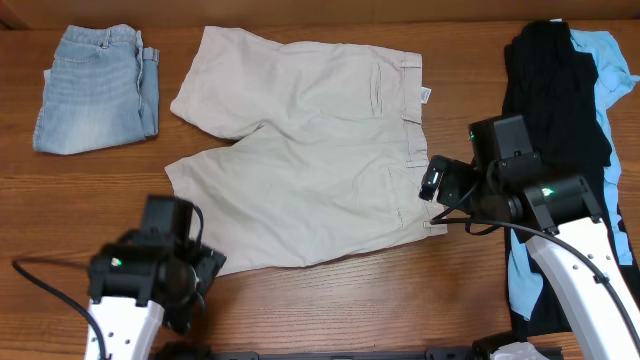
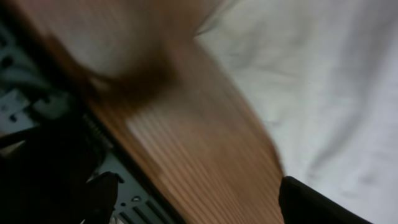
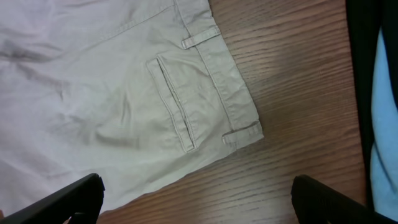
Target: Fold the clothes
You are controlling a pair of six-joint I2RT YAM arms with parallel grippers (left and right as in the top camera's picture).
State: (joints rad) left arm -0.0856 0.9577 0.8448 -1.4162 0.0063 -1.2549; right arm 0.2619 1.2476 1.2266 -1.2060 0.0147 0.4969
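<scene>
Right now you have the khaki shorts [image 1: 300, 150] lying spread flat in the middle of the bench [image 1: 330, 300], unfolded, with the waistband turned toward the right edge and both legs reaching toward the left edge. Your right pincer [image 3: 196, 190] hangs over the near corner of that waistband; its fingers stand wide apart with nothing between them, and below it you can see a welt pocket, two belt loops and bare wood. Your left pincer [image 2: 199, 190] sits close to the near edge, just beside the hem of the nearer leg. Its wrist view is badly blurred, but the two dark fingers show at either side of the frame, apart and empty, with wood grain and pale cloth beneath. A folded pair of denim shorts [image 1: 95, 90] rests at the far left corner, well apart from the khaki pair. Along the right edge a black garment [image 1: 555, 90] lies in a loose heap, partly over a light blue garment [image 1: 608, 60], neither of them folded.
</scene>
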